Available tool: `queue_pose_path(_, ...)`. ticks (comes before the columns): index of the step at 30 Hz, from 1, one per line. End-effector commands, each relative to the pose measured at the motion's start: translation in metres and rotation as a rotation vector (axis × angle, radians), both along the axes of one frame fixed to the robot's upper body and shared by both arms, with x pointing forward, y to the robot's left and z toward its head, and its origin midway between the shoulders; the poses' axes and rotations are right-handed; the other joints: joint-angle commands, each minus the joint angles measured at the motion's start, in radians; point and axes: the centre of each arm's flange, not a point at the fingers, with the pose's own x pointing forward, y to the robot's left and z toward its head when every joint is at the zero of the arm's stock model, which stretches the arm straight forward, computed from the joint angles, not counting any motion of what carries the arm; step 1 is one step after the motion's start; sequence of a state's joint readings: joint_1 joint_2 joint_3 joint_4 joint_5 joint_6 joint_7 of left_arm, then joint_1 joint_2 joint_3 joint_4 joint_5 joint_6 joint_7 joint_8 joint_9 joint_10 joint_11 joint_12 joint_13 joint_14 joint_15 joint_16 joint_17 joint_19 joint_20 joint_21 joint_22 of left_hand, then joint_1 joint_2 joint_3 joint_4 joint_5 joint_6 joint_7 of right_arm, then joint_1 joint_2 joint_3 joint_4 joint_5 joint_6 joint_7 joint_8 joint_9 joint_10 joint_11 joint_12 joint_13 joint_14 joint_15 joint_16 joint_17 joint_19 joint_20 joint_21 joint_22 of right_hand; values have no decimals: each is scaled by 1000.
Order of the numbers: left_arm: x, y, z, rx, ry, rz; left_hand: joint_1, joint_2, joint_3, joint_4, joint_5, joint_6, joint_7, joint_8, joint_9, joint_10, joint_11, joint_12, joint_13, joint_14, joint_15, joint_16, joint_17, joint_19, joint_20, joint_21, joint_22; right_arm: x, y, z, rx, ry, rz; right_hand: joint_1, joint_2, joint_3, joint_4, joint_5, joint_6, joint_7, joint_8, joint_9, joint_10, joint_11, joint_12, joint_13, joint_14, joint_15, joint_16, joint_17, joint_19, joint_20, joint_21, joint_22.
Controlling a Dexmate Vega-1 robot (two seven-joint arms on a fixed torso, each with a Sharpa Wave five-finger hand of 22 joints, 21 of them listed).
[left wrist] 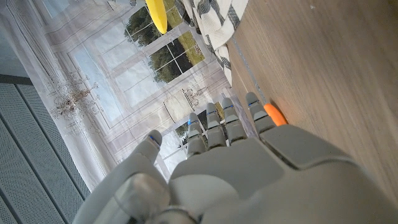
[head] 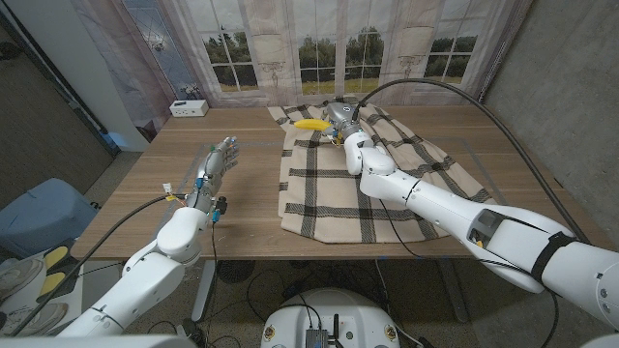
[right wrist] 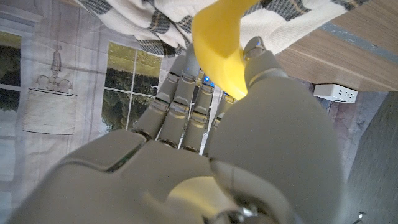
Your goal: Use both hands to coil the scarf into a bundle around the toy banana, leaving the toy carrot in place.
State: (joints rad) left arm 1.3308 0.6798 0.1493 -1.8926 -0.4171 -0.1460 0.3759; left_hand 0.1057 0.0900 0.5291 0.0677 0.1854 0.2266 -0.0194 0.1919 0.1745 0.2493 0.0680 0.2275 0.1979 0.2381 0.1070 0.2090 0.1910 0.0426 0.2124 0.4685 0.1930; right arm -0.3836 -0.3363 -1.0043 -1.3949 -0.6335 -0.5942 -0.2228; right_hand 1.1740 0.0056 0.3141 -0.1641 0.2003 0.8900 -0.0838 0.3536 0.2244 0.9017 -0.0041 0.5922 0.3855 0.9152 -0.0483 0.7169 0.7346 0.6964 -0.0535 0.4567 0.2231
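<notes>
Right hand (head: pixel 340 118) holds the banana (head: pixel 310 124) at the scarf's (head: pixel 387 184) twelve o'clock edge; left hand (head: pixel 219 155) waits open, and setting the banana down on the scarf likely comes next.

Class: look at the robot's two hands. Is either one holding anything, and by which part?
The right hand appears to grip the toy banana near one end, thumb against it. The left hand holds nothing.

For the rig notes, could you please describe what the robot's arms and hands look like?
Both arms have glossy white rounded shells with grey joint sections; the right arm carries a black band. The left hand and right hand are grey, with segmented fingers. A black cable loops over to the right hand.
</notes>
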Motion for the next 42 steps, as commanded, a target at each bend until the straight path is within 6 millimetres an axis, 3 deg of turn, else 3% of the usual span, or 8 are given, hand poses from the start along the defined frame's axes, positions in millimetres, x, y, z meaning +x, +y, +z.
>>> queue_pose_path(1,1,-1,2,9,4,-9,3,0,8,-1,7,8,-5,-2,6,10,8,0,1,7,-1,-2,0,7,2,-6,2,9,-29,-10,86,38,-92,124,131,9,15,3,153,0,9,4,60,-57,9,55,90,-181,-9,3,-3,2,8,-1)
queue_pose_path(19,5,-3,6,20,12,-16,3,0,8,0,7,8,-4,-3,6,10,5,-2,2,8,0,-3,0,7,2,-10,2,22,-73,-32,213,138,-220,119,134,11,19,2,141,6,5,1,58,-48,1,45,90,-176,-38,4,-6,7,21,-4)
queue_pose_path(22,6,-3,7,21,12,-16,3,0,8,0,7,8,-5,-3,6,11,6,-3,2,8,0,-3,0,8,2,-11,2,25,-81,-36,234,168,-223,99,141,10,33,-1,133,9,1,-1,58,-37,-4,37,86,-170,-53,-1,-8,15,25,-5)
queue_pose_path(23,6,-4,7,20,13,-16,3,0,8,0,7,8,-6,-3,6,11,6,-3,2,8,-1,-3,0,8,2,-11,2,26,-83,-37,235,177,-224,85,141,8,40,-4,127,7,-2,-2,57,-19,-8,31,86,-170,-62,-5,-8,19,28,-7)
queue_pose_path(28,7,-4,8,24,17,-16,3,-1,9,1,7,8,-4,-3,6,12,6,-3,2,7,-1,-4,0,8,2,-12,2,30,-90,-42,254,219,-237,50,140,4,56,-8,114,13,-11,-6,46,-15,-22,17,78,-165,-89,-15,-16,29,31,-11)
queue_pose_path(31,8,-4,9,27,18,-14,3,0,9,1,7,8,-5,-3,6,13,5,-3,2,7,-1,-4,0,9,2,-13,2,32,-94,-45,268,237,-245,12,142,3,73,-11,91,22,-28,-11,21,-3,-44,-1,53,-162,-126,-30,-29,37,33,-16)
queue_pose_path(36,7,-5,10,27,19,-10,3,-1,9,1,7,7,-5,-4,6,13,7,-4,2,7,-1,-4,1,10,2,-14,2,34,-98,-48,268,257,-261,-21,136,18,73,-11,27,16,-71,-19,-55,-5,-95,-31,-3,-159,-208,-80,-39,43,40,-23)
queue_pose_path(42,9,-6,11,30,22,-12,3,-1,9,2,7,7,-4,-4,6,11,4,-5,2,7,-1,-5,1,10,2,-15,3,33,-103,-50,273,278,-276,-98,88,21,70,-4,-69,-7,-139,-29,-197,-18,-202,-80,-125,-146,-345,-170,-67,59,46,-30)
